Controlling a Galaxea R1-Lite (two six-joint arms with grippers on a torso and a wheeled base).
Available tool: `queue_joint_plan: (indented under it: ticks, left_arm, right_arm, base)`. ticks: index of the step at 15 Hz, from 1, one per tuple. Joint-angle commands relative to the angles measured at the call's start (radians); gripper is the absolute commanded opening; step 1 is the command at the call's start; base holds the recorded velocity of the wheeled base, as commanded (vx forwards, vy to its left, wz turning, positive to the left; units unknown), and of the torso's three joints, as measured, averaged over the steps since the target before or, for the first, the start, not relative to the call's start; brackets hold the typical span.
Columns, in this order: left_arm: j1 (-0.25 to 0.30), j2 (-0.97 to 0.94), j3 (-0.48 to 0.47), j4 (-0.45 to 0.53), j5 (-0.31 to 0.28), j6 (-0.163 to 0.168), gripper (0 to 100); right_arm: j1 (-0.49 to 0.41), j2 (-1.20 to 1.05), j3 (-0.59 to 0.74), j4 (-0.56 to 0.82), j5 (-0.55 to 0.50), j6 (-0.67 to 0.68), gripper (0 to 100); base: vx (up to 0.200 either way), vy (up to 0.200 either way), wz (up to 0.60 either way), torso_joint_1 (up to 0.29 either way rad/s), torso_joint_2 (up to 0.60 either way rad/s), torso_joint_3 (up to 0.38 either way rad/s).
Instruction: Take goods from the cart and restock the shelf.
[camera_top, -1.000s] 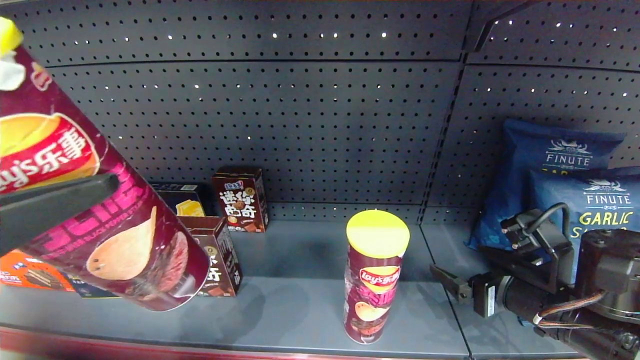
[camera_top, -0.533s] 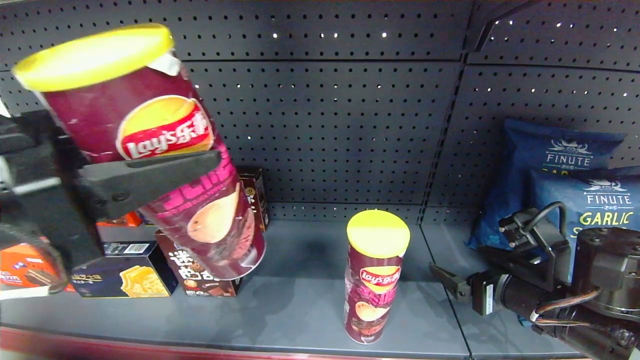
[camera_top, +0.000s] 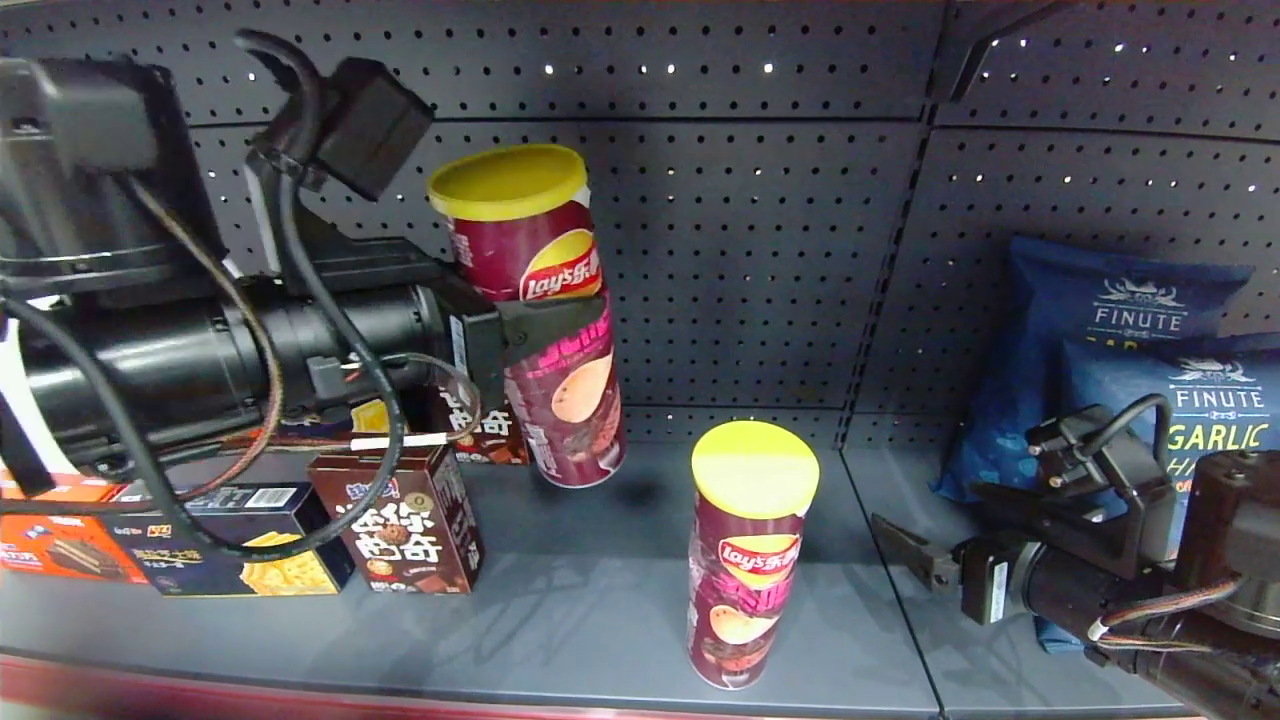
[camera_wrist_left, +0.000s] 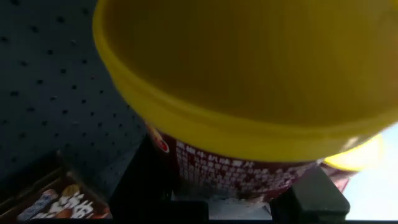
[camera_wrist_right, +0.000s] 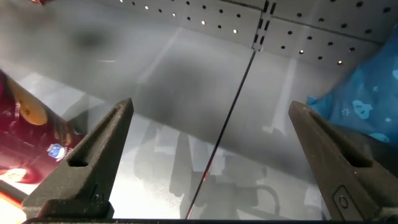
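Head view: the left gripper (camera_top: 560, 322) has its jaws clamped on a chip can (camera_top: 520, 250), near upright, base just above the shelf (camera_top: 600, 620), behind and left of the standing can (camera_top: 745, 560). The right gripper (camera_wrist_right: 214, 168), right of that can, has jaws apart, empty.

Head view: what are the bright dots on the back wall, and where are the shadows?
Head view: light shows through some holes in the pegboard; soft shadows fall on the shelf beside the standing can. Right wrist view: the shelf reflects pale glare.
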Motion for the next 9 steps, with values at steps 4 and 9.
queue_joint_plan:
  ticks: [4,9]
  left_arm:
    - [-0.002,0.087,-0.01,0.017,-0.045,0.001,0]
    - [0.006,0.191,-0.038,0.034,-0.047,0.002,0]
  right_arm:
    - [-0.004,-0.012,-0.001,0.0,0.001,0.0,100]
    - [-0.009,-0.011,-0.014,0.0,0.001,0.0,100]
  base:
    - [0.0,0.0,0.0,0.0,0.0,0.0]
    - [0.0,0.0,0.0,0.0,0.0,0.0]
